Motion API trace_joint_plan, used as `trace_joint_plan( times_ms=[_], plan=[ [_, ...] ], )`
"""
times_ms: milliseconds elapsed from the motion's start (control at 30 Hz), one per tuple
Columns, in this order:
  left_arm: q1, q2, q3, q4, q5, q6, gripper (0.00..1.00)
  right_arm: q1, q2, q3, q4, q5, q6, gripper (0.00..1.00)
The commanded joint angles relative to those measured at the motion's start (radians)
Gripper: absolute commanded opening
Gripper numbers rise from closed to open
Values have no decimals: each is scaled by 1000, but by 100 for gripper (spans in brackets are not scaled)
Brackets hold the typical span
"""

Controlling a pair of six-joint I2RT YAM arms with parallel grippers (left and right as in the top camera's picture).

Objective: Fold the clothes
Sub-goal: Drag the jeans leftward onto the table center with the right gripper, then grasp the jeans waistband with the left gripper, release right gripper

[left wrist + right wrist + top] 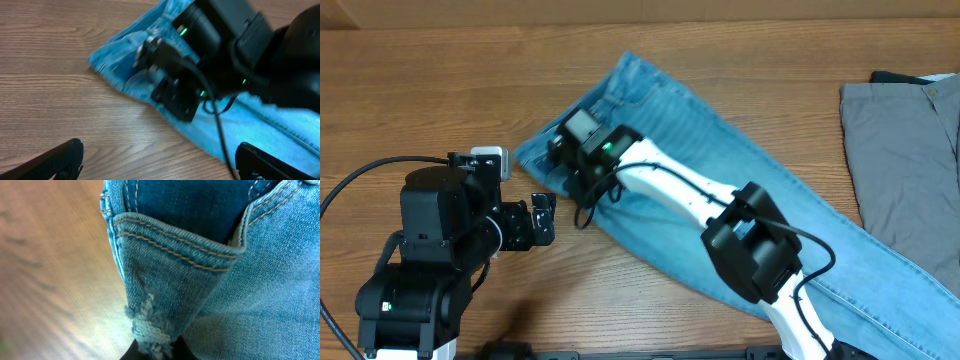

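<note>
No writing, label, brand, number or sign can be read in any view. On the light blue denim jeans (165,295) only tan stitching (172,253) is seen; green lights (182,31) are shown on the black wrist housing (212,22).

Plain grey trousers (905,150) lie flat on the wood-grain table (420,90) at the far right of the overhead view, cut off by the frame's right edge and reaching down past mid-height. A sliver of a dark item (900,76) peeks out at their upper edge, touching them. The table's brown grain runs left to right, its wood also showing in both wrist views
</note>
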State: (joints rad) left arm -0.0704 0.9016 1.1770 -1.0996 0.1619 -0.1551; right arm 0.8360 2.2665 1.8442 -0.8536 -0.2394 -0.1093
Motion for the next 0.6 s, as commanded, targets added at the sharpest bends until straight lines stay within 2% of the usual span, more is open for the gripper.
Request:
trace_joint_plan(
  times_ms=[0,67,100,267,367,433,567],
  plan=[
    [-2,0,23,8,14,-10,100,20,-1,36,-5,82,63,23],
    [-2,0,23,8,15,-10,100,-27,-39,37,-51,233,196,34],
    [-2,0,23,8,15,-10,100,-61,-70,37,-76,268,219,39],
    [-2,44,23,46,15,-2,92,-293,-343,37,-163,250,222,88],
    [-2,105,23,62,16,-2,93,-358,-460,37,-254,192,207,96],
    [-3,156,23,85,44,-2,91,-386,-527,37,-339,207,185,95],
    [-51,301,23,217,158,-3,87,-469,-669,37,-435,327,267,95]
  ],
)
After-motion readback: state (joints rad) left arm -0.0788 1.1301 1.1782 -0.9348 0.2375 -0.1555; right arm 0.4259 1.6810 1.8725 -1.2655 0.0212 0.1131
